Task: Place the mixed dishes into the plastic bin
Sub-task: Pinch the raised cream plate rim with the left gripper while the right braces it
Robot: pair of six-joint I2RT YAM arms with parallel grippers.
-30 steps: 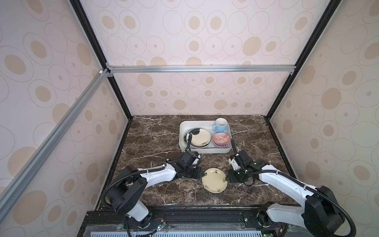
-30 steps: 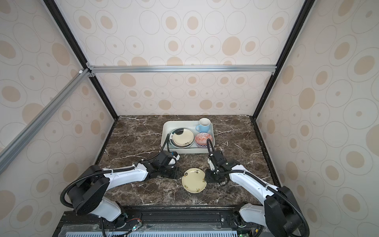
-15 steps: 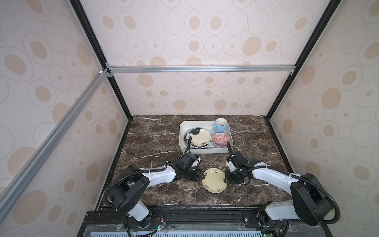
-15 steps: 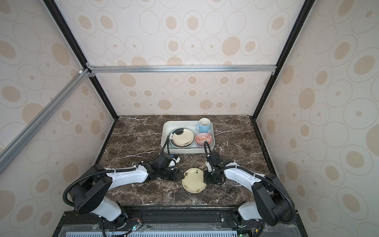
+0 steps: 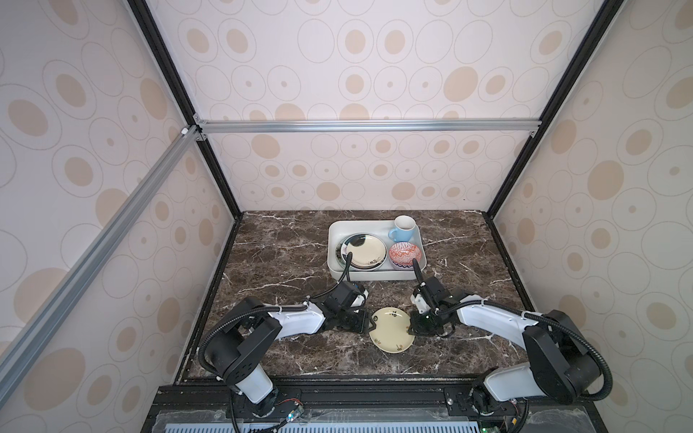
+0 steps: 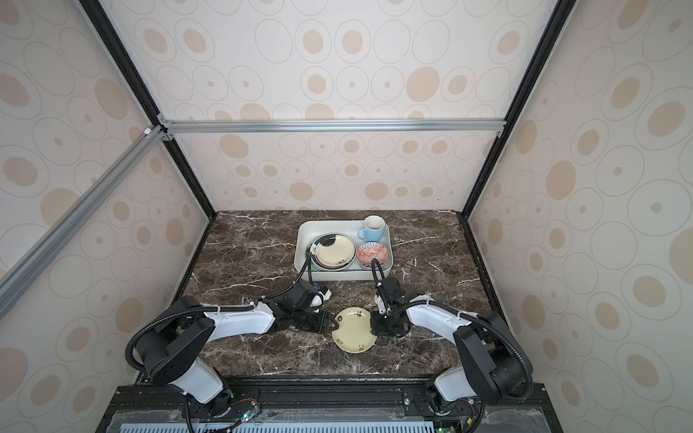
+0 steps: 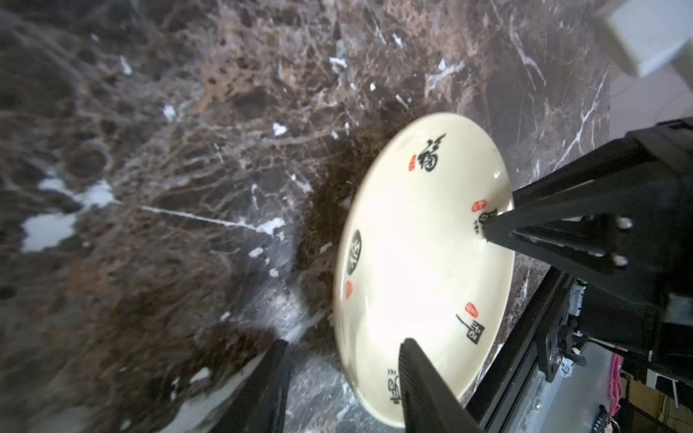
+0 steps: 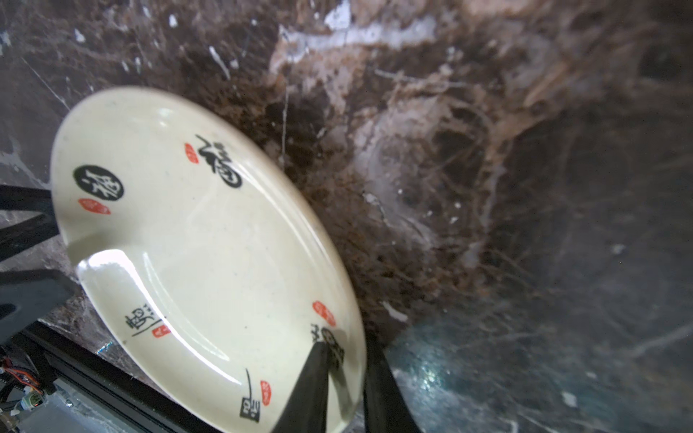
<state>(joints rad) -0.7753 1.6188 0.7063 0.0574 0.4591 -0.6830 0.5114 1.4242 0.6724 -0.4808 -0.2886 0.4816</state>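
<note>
Dark marble desk [image 5: 285,258], enclosed by wall panels printed with beige circles. Plastic bin [image 5: 362,226] stands at the far middle of the desk. Contents noted: light-blue mug [image 5: 404,229] upright in the far right corner, red-patterned bowl [image 5: 407,255] just in front of it, and a stack of plates [image 5: 365,252] to the left with a cream one uppermost.

Small cream plate [image 5: 392,330] lies outside the bin, in the front half of the desk between the two hands. It bears black characters and red seals.

Right hand [image 8: 345,348]: jaws narrow, pinching the plate's rim – one finger on the upper face, the other outside the edge.

Left hand [image 7: 341,343]: jaws moderately wide, straddling the opposite rim – one finger over the plate, the other above bare desk. Not clamped.
</note>
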